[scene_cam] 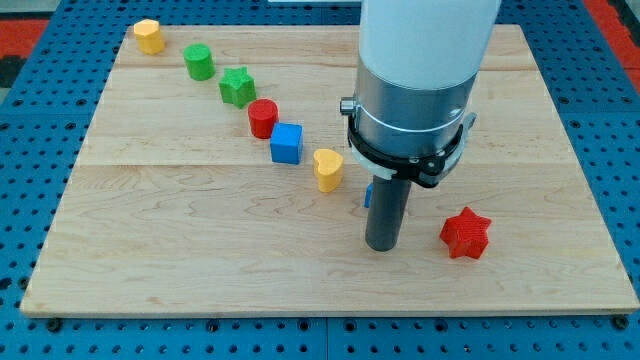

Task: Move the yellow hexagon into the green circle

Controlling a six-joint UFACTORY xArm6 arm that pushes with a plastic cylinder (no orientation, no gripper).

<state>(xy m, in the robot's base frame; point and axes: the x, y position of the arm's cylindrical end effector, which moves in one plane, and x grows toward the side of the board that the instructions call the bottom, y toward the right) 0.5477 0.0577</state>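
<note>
The yellow hexagon (148,36) sits at the board's top left corner. The green circle (200,62) stands just to its lower right, a small gap apart. My tip (382,246) rests on the board far from both, at the lower middle right, between the yellow heart (328,169) and the red star (466,233). It touches neither of them.
A diagonal row runs down to the right from the green circle: green star (237,87), red circle (263,118), blue cube (286,143), yellow heart. A blue block (367,194) is mostly hidden behind the rod. The wooden board (150,250) lies on a blue pegboard.
</note>
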